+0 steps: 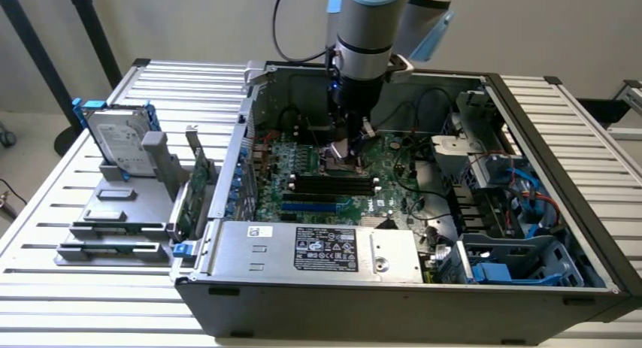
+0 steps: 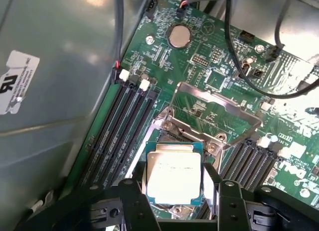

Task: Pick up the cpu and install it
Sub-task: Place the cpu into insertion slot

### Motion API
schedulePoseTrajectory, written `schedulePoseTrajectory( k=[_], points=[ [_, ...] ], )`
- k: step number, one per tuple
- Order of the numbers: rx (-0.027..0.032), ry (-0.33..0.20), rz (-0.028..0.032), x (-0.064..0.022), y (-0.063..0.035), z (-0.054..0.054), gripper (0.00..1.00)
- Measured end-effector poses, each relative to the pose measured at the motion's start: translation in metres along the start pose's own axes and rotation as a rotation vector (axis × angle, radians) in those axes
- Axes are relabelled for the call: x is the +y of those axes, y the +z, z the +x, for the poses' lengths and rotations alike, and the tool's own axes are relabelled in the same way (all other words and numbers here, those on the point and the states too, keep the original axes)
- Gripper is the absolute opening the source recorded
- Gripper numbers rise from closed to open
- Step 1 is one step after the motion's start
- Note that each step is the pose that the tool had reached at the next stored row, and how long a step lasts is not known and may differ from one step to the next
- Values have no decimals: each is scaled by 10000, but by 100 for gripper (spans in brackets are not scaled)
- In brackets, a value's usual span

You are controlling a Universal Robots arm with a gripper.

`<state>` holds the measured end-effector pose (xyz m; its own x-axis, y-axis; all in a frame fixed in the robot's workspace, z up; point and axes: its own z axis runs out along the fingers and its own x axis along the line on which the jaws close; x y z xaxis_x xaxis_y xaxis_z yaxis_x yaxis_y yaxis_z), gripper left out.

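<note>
a: wrist view first. where is the cpu [image 2: 174, 171]?

b: it's between the two fingers [image 2: 133, 201] of the end effector [image 2: 177, 183], which stands wide but is closed on the cpu's opposite edges. the cpu hangs just over the socket [image 2: 174, 131], inside the computer case [image 1: 401, 303]. the metal flap [image 2: 214, 104] is tipped up behind it.

a: what could go wrong from here?

b: mostly the seating, i'd say. i can't tell whether the cpu is square to the socket. if it goes down turned or tilted, it could bend the contacts underneath or sit on the rim. the grip is only on thin edges, so a slip would drop it crooked. the fingers are also near the memory slots [image 2: 122, 131] and the flap's hinge. a sideways nudge could knock either one, or bring the flap down too soon.

a: and the counts?

b: there's one cpu, one end effector with two fingers, one socket, one flap and one button battery [image 2: 179, 36]. the bank of memory slots by the case wall has four. a second bank [image 2: 249, 161] sits on the socket's other side, partly cut off, so i won't count it. in the exterior view there's one hard drive [image 1: 119, 141], standing on the table [image 1: 40, 228] beside the one case.
</note>
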<state>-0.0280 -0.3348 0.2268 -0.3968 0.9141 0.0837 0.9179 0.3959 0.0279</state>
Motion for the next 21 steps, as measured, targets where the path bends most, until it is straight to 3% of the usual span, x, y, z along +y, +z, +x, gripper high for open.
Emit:
schedulePoseTrajectory(
  k=[21],
  points=[
    [-69,2262,-187,-51,39,18,54]
  ],
)
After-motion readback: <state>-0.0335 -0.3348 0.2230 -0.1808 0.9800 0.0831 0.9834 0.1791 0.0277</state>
